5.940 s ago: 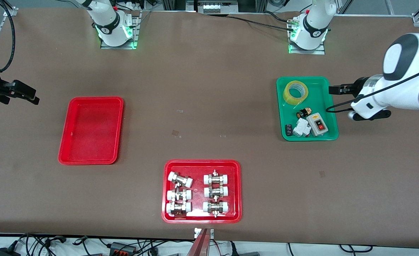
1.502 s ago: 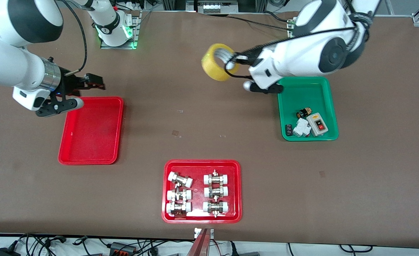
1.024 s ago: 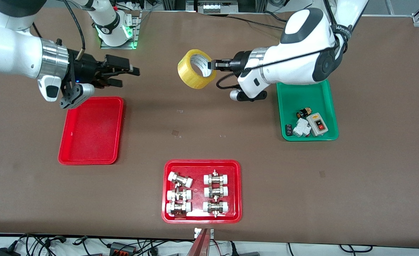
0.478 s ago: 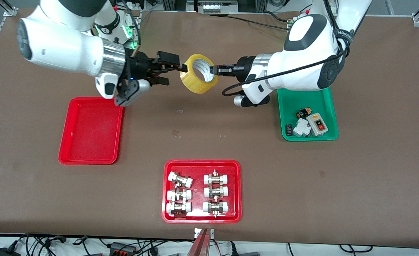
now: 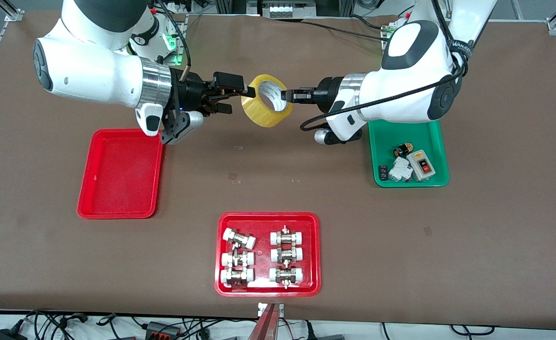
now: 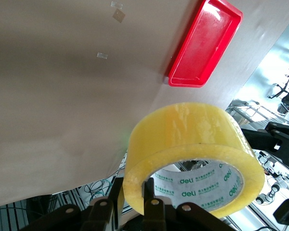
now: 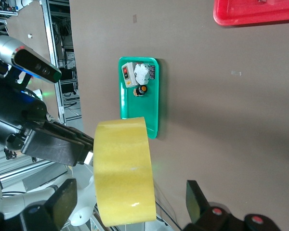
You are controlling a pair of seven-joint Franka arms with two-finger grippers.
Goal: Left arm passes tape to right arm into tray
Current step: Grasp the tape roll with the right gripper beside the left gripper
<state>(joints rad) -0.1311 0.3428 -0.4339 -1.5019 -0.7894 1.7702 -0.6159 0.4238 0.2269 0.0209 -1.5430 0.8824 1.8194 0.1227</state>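
The left gripper [image 5: 288, 96], jaws clamped on the rim of the yellow tape roll [image 5: 266, 106], holds it above bare tabletop [image 5: 268, 165]. The right gripper [image 5: 234, 94], jaws spread wide, straddles the roll's other edge without gripping. The plain red tray [image 5: 120, 174] lies empty toward the right arm's end; the green tray [image 5: 408, 144] holds switches.

2 arms: glossy white rounded shells, dark grey-black joint caps, ribbed silver metal wrist collars. Black cables loop along both forearms. Left arm carries small light lettering on black band near elbow. Bases white with black rings, green lights glowing, on grey plates. Left gripper [image 5: 285, 96] and right gripper [image 5: 233, 93]: black, angular, 2 fingers each.
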